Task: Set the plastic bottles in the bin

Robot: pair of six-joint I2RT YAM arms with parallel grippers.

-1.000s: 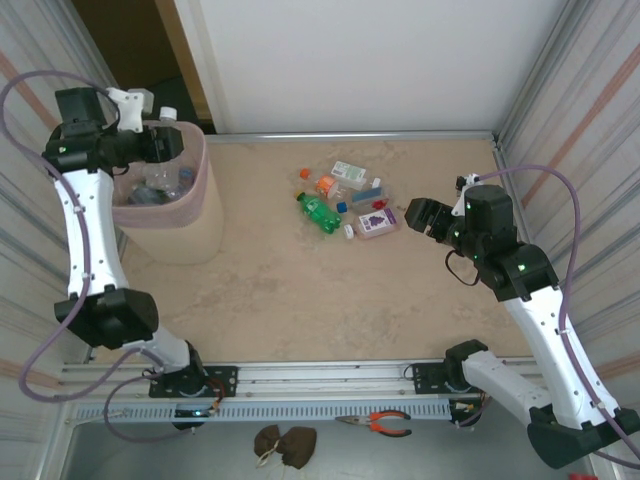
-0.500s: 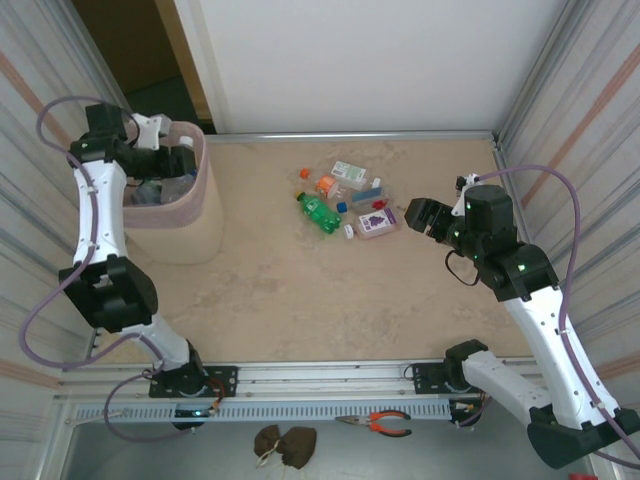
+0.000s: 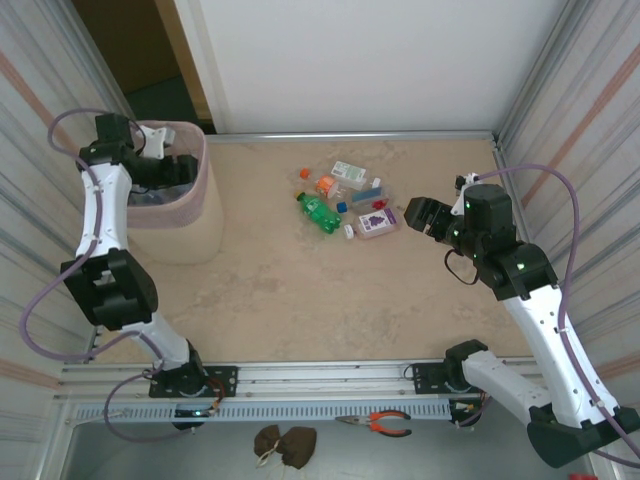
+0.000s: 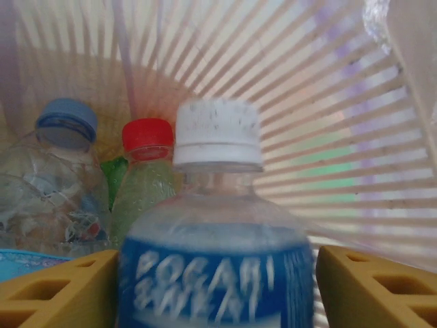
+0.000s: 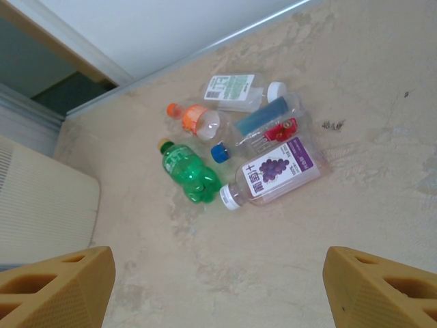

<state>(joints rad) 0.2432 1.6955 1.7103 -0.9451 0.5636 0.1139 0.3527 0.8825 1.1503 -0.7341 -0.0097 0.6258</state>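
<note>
The pale-pink bin (image 3: 192,228) stands at the far left of the table. My left gripper (image 3: 178,170) reaches down inside it. In the left wrist view its jaws (image 4: 215,297) stand open around a clear bottle with a blue label (image 4: 215,280) and white cap, a thin gap showing on the right side. Bottles with a red cap (image 4: 146,135) and a blue cap (image 4: 67,121) lie below against the ribbed bin wall (image 4: 307,89). Several bottles lie in a cluster mid-table, among them a green one (image 5: 190,172) (image 3: 319,212) and a purple-labelled one (image 5: 276,172). My right gripper (image 3: 418,215) (image 5: 218,294) hovers open just right of them.
Orange-capped (image 5: 198,117), green-labelled (image 5: 232,90) and blue-and-red-labelled (image 5: 268,124) bottles fill out the cluster. Corrugated walls close in both sides and a white panel the back. Pliers (image 3: 380,423) and a brown object (image 3: 283,443) lie in front of the arms' base rail.
My left gripper has dropped from above the bin's rim down into the bin, and its jaws have widened around the blue-labelled bottle. The right arm has stayed still.
</note>
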